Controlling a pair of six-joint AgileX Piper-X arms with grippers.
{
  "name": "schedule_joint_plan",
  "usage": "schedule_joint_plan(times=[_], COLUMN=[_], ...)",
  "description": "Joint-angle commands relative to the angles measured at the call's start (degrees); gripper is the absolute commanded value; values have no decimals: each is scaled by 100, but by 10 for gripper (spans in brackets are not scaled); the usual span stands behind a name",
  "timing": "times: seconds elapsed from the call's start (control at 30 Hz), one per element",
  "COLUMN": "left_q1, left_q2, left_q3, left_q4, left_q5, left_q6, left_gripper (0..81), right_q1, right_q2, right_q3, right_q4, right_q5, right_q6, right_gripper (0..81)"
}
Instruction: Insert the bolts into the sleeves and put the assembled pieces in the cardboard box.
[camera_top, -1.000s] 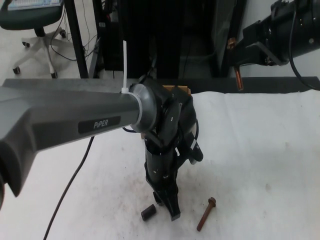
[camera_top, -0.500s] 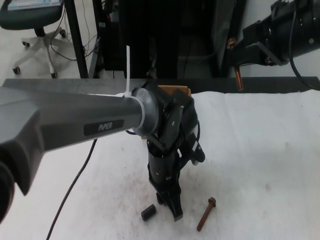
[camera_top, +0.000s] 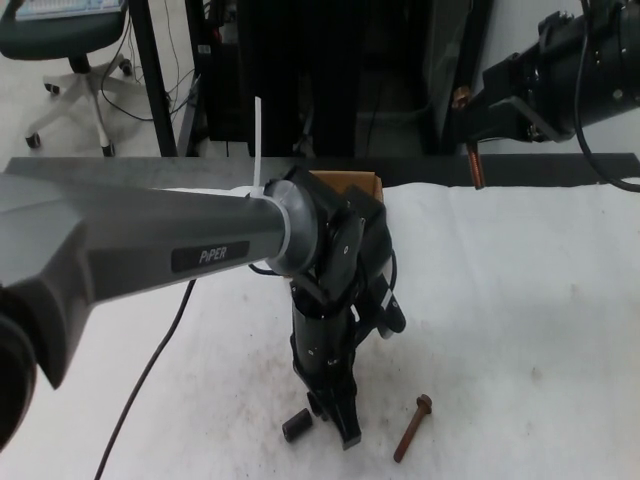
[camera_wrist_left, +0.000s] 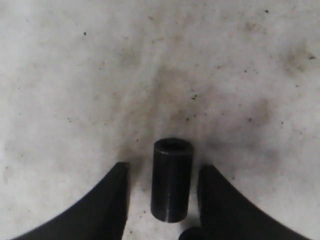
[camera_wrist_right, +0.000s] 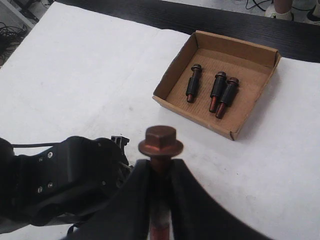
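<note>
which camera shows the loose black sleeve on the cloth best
The left wrist view: the sleeve lies close up and whole, its open end visible, between the fingers of the open left claw, with a gap on each side. The high view shows the sleeve as a small dark piece beside that claw.

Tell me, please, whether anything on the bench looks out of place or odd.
Nothing looks damaged or spilled. The cloth has rusty brown smudges around the sleeve, which lies on its side between the left jaws. A loose bolt lies nearby; three assembled pieces rest in the cardboard box.
</note>
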Motion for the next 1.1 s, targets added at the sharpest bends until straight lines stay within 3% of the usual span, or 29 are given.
schedule_joint_plan(times=[0.0,0.3,0.37,0.5,0.8,1.07], left_q1=[31,33,33,33,33,176], left_q2=[-18,-18,-18,-18,-172,-1405], left_q3=[-5,-5,-5,-5,-17,-17], left_q4=[75,-97,-125,-202,-150,-1171], left_q5=[26,26,26,26,26,26], left_q6=[-47,-47,-47,-47,-735,-973], left_gripper=[413,403,329,10,4,4], right_q1=[-23,-23,-23,-23,-23,-70], right_q2=[-23,-23,-23,-23,-23,-23], right_q3=[-20,-20,-20,-20,-20,-20], right_q4=[-74,-74,-74,-74,-63,-63], right_q5=[-49,-49,-49,-49,-49,-49], right_q6=[-36,-36,-36,-36,-36,-36], right_gripper=[8,8,8,8,8,8])
